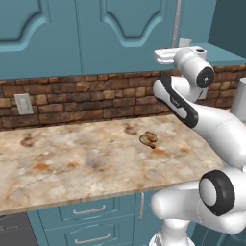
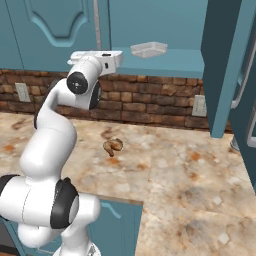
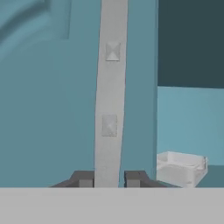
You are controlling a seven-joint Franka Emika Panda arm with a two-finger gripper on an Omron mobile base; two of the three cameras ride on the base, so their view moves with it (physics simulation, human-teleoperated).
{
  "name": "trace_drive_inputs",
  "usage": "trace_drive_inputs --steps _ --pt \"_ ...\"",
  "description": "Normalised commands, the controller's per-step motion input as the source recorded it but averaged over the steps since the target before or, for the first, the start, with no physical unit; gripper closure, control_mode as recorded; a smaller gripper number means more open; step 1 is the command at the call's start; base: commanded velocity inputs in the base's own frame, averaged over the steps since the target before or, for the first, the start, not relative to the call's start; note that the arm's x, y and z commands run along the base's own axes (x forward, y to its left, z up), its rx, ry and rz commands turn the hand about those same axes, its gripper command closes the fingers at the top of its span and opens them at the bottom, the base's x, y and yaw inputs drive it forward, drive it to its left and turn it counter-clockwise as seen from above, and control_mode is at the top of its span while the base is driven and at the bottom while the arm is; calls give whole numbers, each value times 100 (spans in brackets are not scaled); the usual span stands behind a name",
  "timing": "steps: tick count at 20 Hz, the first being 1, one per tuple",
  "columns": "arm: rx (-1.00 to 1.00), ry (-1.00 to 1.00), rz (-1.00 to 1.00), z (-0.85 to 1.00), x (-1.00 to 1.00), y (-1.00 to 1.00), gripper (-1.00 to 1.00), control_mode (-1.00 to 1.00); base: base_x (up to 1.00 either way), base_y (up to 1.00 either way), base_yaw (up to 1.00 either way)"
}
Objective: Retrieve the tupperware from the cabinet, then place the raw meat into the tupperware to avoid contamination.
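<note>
I am steering the white arm, whose hand is raised to the teal-blue wall cabinet point(image 2: 150, 20) with arched-panel doors. In the hand view, the two small dark fingers point(image 3: 109, 178) sit on either side of a long vertical silver bar handle point(image 3: 110, 96) on the closed left door, pressed close against it and seemingly clamped on it. The right door point(image 2: 225, 65) already stands open. On the cabinet's bottom shelf point(image 2: 175, 62) rests the small shallow translucent whitish-grey tupperware point(image 2: 148, 49), just to the right of the handle I hold. The raw meat point(image 1: 149, 139), a small curled brown-and-tan lump, lies on the rust-veined marble counter point(image 1: 72, 168) below, well apart from the container. My judgement is that the step in hand is swinging this left door open. To do it well, I would keep the grip square on the bar, pull along the door's hinge arc rather than straight back, and open it far enough to leave room to reach the container.
</note>
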Motion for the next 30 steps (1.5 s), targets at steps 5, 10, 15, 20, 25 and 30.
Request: trace_drive_inputs --steps 5,10,15,20,25,30 --pt "-2 6 0 -1 -19 0 100 -100 0 0 0" --pt "-2 9 0 -1 -25 0 100 -100 0 0 0" --pt "-3 12 0 -2 -37 0 100 -100 0 0 0" --pt "-3 11 0 -7 -42 0 100 -100 0 0 0" --pt "-1 1 0 -14 -50 0 100 -100 0 0 0" --pt "0 0 0 -12 -56 1 100 -100 0 0 0"
